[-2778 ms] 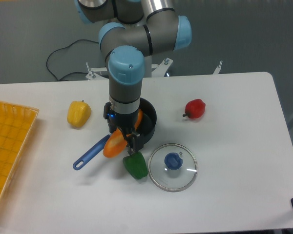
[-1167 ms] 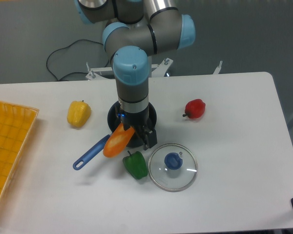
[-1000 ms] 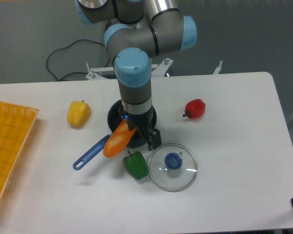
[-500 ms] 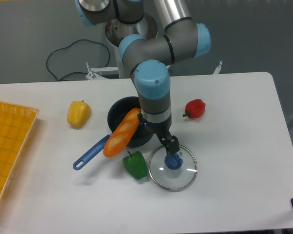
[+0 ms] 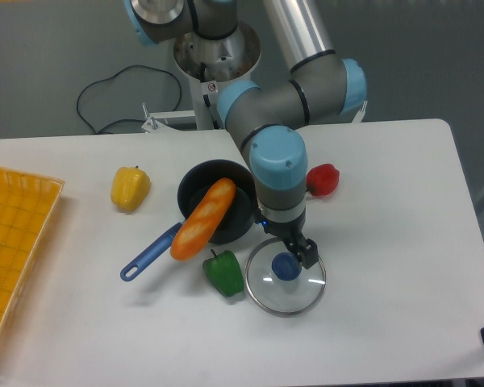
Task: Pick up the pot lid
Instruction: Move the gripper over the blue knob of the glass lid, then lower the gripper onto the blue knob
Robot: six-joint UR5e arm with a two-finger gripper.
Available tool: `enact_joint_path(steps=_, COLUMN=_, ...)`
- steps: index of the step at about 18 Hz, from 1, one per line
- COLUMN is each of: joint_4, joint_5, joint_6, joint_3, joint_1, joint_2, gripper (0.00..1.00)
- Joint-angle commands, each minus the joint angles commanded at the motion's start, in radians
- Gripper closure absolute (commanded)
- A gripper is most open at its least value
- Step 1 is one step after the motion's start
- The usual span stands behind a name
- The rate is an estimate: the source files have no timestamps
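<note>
We see the clear lid (image 5: 266, 289) with its blue knob (image 5: 286, 267) on the table (image 5: 387, 322)—the gripper (image 5: 285, 237) is at its twelve o'clock edge, fingers spread. A green pepper (image 5: 224, 275) sits just beside it at nine, the black pan (image 5: 192, 184) toward eleven—an orange toy (image 5: 200, 226) over its rim.

Pan (image 5: 195, 179), black; handle (image 5: 151, 253), blue. Pot lid knob (image 5: 286, 267), blue. Loaf-shaped item (image 5: 202, 222), orange. Front pepper (image 5: 224, 275), green; rear pepper (image 5: 130, 188), yellow. Small vegetable (image 5: 324, 180), red. Basket (image 5: 12, 242), yellow-orange. Bench (image 5: 395, 242), white.
</note>
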Motion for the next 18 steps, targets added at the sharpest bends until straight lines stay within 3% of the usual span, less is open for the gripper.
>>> enact_joint_path(steps=18, joint_4=0.015, joint_5=-0.008, joint_6=-0.057, joint_3=-0.034, joint_1=0.014, joint_2=-0.011, gripper=0.00)
